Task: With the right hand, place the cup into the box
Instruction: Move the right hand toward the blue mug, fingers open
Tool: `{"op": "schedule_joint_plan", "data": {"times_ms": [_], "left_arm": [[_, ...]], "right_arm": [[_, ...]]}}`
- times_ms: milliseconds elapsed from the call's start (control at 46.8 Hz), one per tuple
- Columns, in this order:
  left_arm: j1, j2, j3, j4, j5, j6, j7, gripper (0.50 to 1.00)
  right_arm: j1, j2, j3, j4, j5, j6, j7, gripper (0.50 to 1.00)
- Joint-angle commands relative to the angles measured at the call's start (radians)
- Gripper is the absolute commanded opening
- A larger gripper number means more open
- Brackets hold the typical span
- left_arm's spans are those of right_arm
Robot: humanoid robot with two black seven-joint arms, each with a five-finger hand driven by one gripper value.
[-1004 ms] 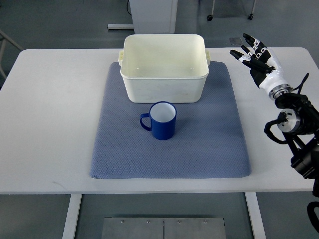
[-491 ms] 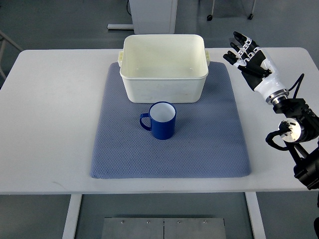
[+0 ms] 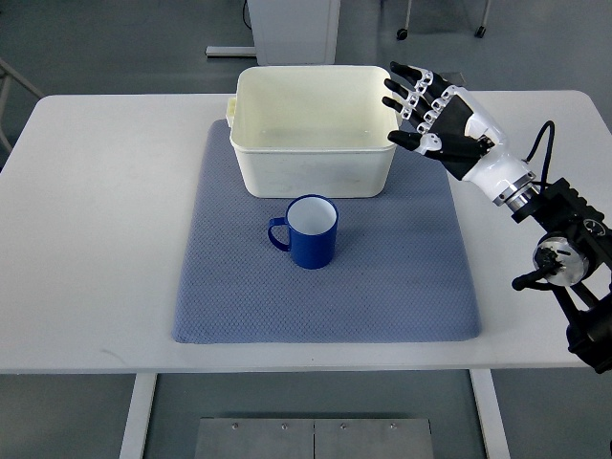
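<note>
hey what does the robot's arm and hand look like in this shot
Only the right arm shows. The right hand has black fingers with white segments at the joints, a black palm and a white shell over its back and wrist. Behind it comes a silver ring, then black mechanical arm links with a round grey joint. A thin black cable loops above the wrist.

An empty blue cup (image 3: pixel 313 232) stands upright just in front of the open, empty cream box (image 3: pixel 315 128).

Right hand (image 3: pixel 432 117) hovers, fingers spread, holding nothing.
</note>
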Motion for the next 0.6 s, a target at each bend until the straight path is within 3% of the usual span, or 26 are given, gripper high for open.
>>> {"op": "schedule_joint_plan", "data": {"times_ms": [0, 150, 577], "left_arm": [[0.000, 0.000, -0.001, 0.000, 0.000, 0.000, 0.000, 1.000], [0.000, 0.000, -0.001, 0.000, 0.000, 0.000, 0.000, 1.000], [0.000, 0.000, -0.001, 0.000, 0.000, 0.000, 0.000, 1.000]], "right_arm": [[-0.001, -0.007, -0.032, 0.008, -0.035, 0.022, 0.008, 0.985], [0.002, -0.037, -0.109, 0.020, -0.081, 0.028, 0.043, 0.985], [0.010, -0.037, -0.173, 0.020, -0.154, 0.013, 0.056, 0.970]]}}
